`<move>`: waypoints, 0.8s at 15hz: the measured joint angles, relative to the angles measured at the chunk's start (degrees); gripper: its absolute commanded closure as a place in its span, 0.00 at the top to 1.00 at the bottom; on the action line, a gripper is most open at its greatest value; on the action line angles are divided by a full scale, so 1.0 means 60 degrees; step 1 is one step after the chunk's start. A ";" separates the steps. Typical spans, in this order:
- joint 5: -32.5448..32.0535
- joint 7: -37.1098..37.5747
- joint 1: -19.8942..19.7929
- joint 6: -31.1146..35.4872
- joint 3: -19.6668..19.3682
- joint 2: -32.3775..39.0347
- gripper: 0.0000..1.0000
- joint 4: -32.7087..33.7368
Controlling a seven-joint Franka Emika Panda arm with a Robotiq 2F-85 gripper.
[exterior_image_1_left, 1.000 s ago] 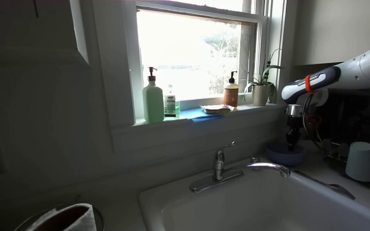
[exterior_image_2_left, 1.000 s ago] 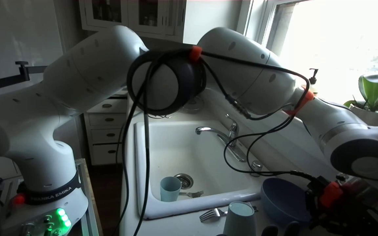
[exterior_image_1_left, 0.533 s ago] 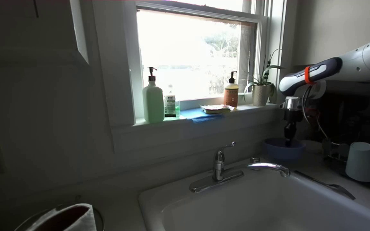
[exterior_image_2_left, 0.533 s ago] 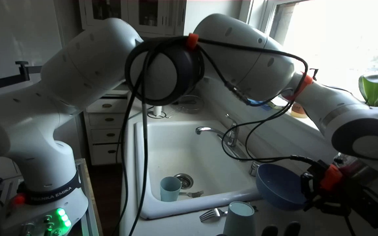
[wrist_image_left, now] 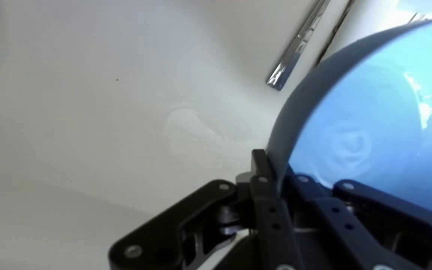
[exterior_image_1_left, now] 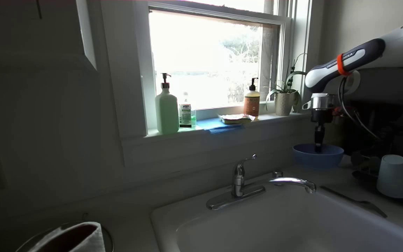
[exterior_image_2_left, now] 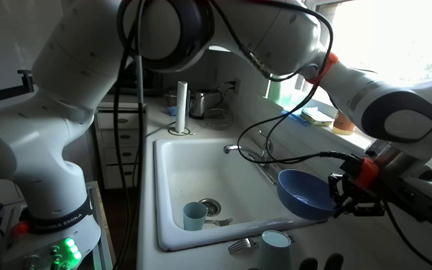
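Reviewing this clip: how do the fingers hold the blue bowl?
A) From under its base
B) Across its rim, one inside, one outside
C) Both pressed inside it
B: the wrist view shows the wall of the blue bowl running between the two fingers.

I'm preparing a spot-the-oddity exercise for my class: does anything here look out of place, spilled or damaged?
In the wrist view, a faint, pale patch with a curved edge breaks the mostly plain countertop; it may be wet, but I cannot tell. The blue bowl, held by its rim in the gripper, shows no visible damage.
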 measured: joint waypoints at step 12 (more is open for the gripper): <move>-0.0342 -0.0334 0.0855 0.2398 -0.0671 -0.3328 0.01 -0.5486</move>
